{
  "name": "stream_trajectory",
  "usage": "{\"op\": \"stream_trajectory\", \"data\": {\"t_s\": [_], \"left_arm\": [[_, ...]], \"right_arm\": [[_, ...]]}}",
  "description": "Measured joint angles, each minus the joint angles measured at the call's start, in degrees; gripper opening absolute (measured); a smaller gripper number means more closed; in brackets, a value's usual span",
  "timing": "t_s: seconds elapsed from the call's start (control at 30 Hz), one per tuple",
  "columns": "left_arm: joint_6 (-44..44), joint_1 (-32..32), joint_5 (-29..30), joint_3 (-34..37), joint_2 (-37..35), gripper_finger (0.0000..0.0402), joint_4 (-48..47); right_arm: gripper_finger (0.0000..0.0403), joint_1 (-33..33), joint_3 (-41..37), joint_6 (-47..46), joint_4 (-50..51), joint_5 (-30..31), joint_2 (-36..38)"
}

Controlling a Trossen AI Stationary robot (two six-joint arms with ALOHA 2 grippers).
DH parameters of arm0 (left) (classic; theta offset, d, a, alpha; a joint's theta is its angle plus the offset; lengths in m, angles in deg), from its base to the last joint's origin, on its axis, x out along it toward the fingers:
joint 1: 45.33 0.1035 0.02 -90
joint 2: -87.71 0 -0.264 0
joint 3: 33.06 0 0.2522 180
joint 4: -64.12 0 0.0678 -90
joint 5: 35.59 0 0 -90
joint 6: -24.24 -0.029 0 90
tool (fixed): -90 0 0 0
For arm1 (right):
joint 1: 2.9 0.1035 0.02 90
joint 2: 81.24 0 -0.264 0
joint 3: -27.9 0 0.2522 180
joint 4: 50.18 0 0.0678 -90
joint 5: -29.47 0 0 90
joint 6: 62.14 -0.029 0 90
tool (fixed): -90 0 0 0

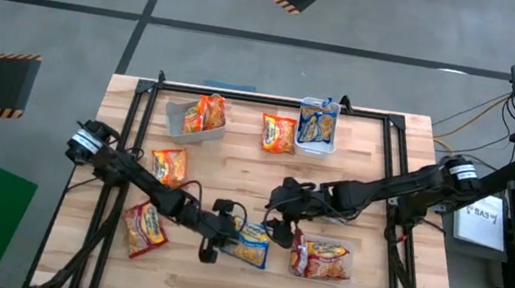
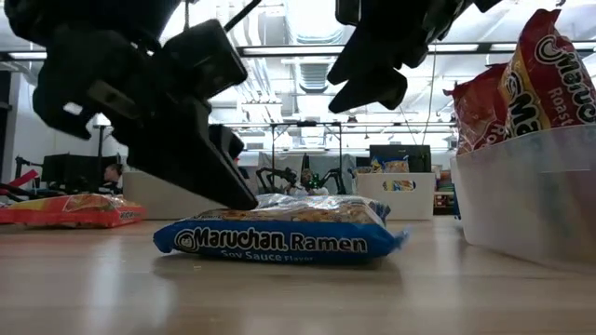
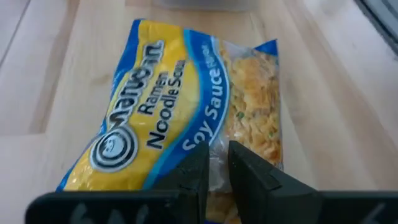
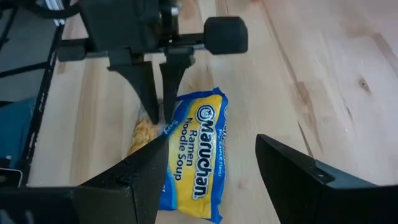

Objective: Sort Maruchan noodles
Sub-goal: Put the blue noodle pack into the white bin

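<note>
A blue-and-yellow Maruchan soy sauce packet [image 1: 248,247] lies flat on the wooden table near its front middle; it also shows in the low view [image 2: 279,237]. My left gripper [image 3: 217,177] comes in from the table's left and is shut on the packet's near end [image 4: 158,115]. My right gripper [image 4: 211,143] hovers open above the same packet, clear of it, reaching in from the right [image 1: 276,227]. Orange packets [image 1: 169,164] and reddish ones [image 1: 145,227] lie spread on the table. My left gripper pinches the clear film on the packet's upper face between its two fingers. The fingers [image 4: 149,93] slant down from the table's left. The packet lies flat on the table, not lifted.
A grey bin [image 1: 179,125] with an orange packet and a white bin [image 1: 315,142] with a blue-and-yellow packet stand at the far edge. An orange packet [image 1: 278,133] lies between them. Another reddish packet [image 1: 322,259] lies just right of the held one.
</note>
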Motion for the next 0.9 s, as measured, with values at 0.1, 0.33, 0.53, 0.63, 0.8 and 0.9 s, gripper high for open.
{"op": "stream_trajectory", "data": {"t_s": [0.1,0.33,0.53,0.63,0.8,0.9], "left_arm": [[-0.3,0.6,1.4,0.8,0.0,0.004,0.8],[-0.9,2.7,19.8,3.1,-0.9,0.004,-1.7],[-4.6,3.7,18.4,3.8,-5.3,0.004,-2.8],[-6.1,3.4,15.6,3.6,-7.8,0.004,-2.7],[-7.2,3.0,9.0,3.7,-8.5,0.004,-3.6],[-7.2,3.0,7.9,3.7,-7.1,0.004,-3.9]], "right_arm": [[0.0228,-0.2,0.1,-0.2,0.2,0.0,-0.3],[0.0228,-3.5,0.3,-8.7,2.1,-0.6,-0.3],[0.0228,-9.3,0.3,-16.9,6.1,-5.8,-0.4],[0.0228,-11.0,0.3,-17.7,6.5,-7.4,-1.0],[0.0228,-12.2,0.3,-17.2,5.8,-7.5,-3.3],[0.0228,-12.3,0.3,-16.9,4.8,-8.1,-5.1]]}}
